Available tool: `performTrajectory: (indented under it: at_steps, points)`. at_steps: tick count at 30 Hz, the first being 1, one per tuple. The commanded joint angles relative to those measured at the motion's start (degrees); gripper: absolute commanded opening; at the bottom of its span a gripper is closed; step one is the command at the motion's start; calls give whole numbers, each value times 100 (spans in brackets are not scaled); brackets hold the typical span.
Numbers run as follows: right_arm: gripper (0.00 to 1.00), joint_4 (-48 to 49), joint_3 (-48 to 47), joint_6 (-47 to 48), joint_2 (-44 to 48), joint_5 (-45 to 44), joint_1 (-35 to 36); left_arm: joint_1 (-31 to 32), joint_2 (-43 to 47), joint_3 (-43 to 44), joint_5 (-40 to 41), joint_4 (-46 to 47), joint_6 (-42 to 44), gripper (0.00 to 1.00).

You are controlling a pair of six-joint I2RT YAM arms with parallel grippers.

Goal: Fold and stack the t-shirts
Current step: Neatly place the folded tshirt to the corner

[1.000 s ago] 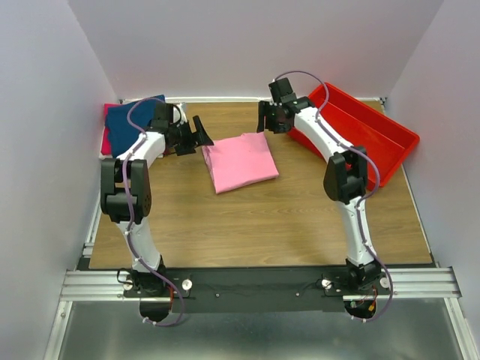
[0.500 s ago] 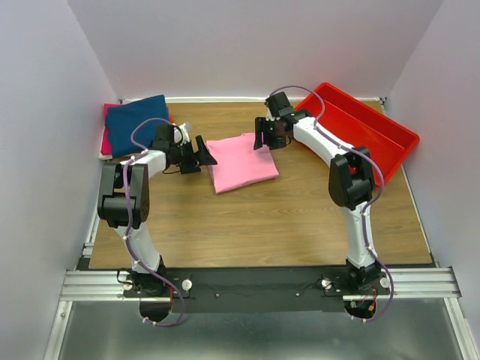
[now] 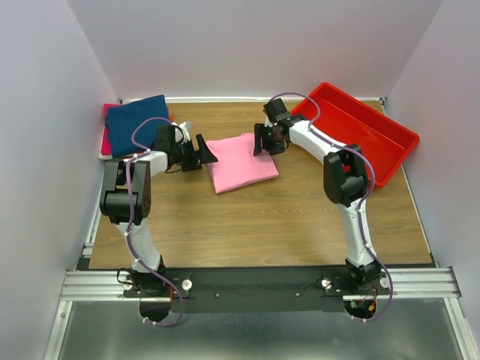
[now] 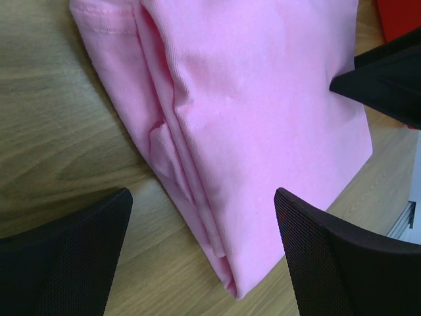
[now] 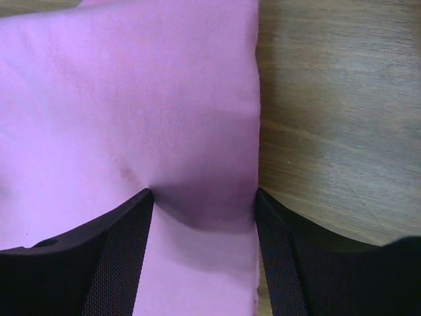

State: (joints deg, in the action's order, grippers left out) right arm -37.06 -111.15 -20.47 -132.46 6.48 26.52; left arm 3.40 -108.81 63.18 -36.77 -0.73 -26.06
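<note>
A light pink t-shirt (image 3: 241,161), folded into a square, lies flat in the middle of the far half of the table. My left gripper (image 3: 204,150) is open at its left edge; in the left wrist view the layered fold (image 4: 263,99) sits ahead between the wide-apart fingers of the gripper (image 4: 202,197). My right gripper (image 3: 264,140) is open and pressed onto the shirt's far right corner (image 5: 131,99), with the jaws of the gripper (image 5: 202,194) astride the cloth edge. A folded navy t-shirt (image 3: 135,116) rests on a red-magenta one (image 3: 106,139) at the far left.
A red plastic tray (image 3: 360,131) stands tilted at the far right, just behind the right arm. The wooden table (image 3: 262,225) is walled by white panels on three sides. The right gripper's finger (image 4: 388,79) shows in the left wrist view.
The right gripper came down and toward me from beside the tray onto the pink shirt's far right corner. The left gripper came down at the shirt's left edge.
</note>
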Motion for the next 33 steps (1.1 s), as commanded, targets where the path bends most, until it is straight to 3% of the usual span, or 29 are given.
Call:
performTrajectory:
  at_steps: [1,14,28,31,33]
  points:
    - [69,67,32,52,-139,143,20,20,-236,-104,144,468,-171,96]
    - [68,76,243,96,-148,371,98,134,-746,-236,399,767,-434,95]
    - [64,102,349,87,-201,723,345,820,-1221,45,215,759,-619,87]
    - [64,120,427,87,-148,741,380,961,-1282,194,250,645,-602,79]
    - [64,129,489,113,-87,732,389,987,-1309,291,354,487,-558,59]
